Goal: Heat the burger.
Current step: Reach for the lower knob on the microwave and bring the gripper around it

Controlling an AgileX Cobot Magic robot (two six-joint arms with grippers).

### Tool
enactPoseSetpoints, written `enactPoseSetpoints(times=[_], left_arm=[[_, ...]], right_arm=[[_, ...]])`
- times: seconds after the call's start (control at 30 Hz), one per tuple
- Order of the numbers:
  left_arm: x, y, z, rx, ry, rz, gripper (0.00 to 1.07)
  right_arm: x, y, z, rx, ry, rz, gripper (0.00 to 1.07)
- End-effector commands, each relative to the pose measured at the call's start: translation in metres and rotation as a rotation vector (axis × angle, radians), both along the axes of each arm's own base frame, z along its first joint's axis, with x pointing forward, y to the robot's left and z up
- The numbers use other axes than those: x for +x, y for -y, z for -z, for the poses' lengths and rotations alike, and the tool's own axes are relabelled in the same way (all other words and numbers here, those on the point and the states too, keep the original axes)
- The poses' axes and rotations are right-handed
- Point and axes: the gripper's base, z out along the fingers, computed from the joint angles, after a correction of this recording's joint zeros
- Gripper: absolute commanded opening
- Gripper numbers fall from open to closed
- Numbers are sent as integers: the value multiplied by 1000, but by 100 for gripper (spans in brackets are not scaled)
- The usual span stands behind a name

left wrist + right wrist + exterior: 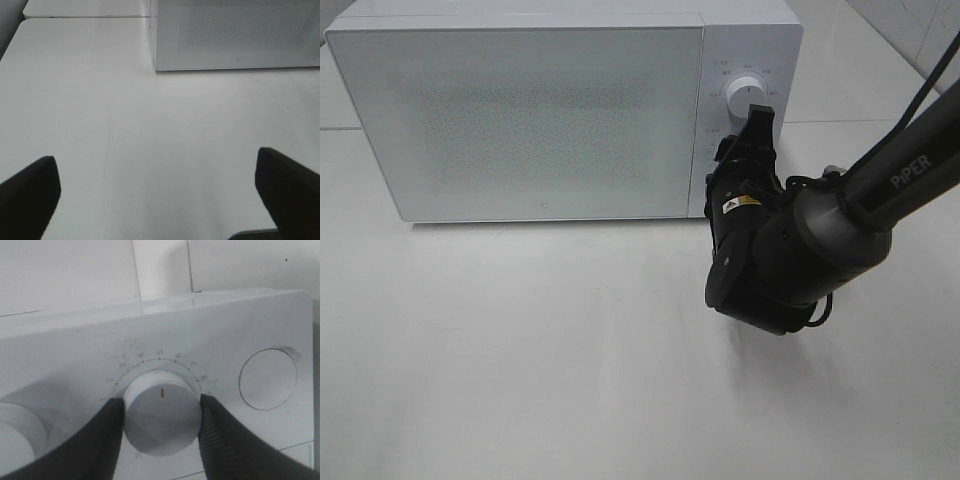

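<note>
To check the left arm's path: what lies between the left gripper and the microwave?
Nothing but bare white table. The left wrist view shows this stretch between the open left gripper and the microwave.

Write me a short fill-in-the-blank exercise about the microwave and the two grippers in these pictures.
1. The microwave has its door ____.
2. The fingers of the right gripper hold a round white ____ between them.
3. The left gripper is ____ and holds nothing, above the table.
Missing words: closed; knob; open.
</note>
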Motion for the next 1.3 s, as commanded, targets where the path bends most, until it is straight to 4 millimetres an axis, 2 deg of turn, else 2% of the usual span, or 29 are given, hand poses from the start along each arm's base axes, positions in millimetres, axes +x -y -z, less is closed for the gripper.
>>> enactPoseSetpoints(times=[0.03,0.4,0.67,0.87,0.9,0.93,1.0,1.03,1.07,1.1,1.17,1.3], left_arm=[[-2,0,-1,-8,29,-6,98],[-2,0,-1,-8,29,-6,98],[-2,0,-1,-8,29,-6,98],[-2,0,-1,-8,29,-6,98],[-2,0,-1,-8,29,-6,98],[-2,0,-1,-8,29,-6,98],[-2,0,-1,-8,29,-6,98],[-2,0,-1,-8,29,-6,98],[-2,0,-1,-8,29,-6,98],[-2,0,-1,-8,29,-6,98],[-2,0,-1,-8,29,-6,98],[-2,0,-1,-8,29,-6,98]], right_arm=[[6,4,-19,28,169,52,7],[6,4,-19,28,169,51,7],[6,4,-19,-53,156,42,11],[4,8,-17,-100,127,82,21],[4,9,-16,-99,118,93,26],[4,9,-16,-99,118,93,26],[1,13,-15,-103,81,117,35],[1,13,-15,-103,81,117,35],[-1,15,-17,-127,73,115,41],[-1,15,-17,-127,73,115,41],[-4,17,-18,-155,52,103,49],[-7,17,-14,-148,-7,75,53]])
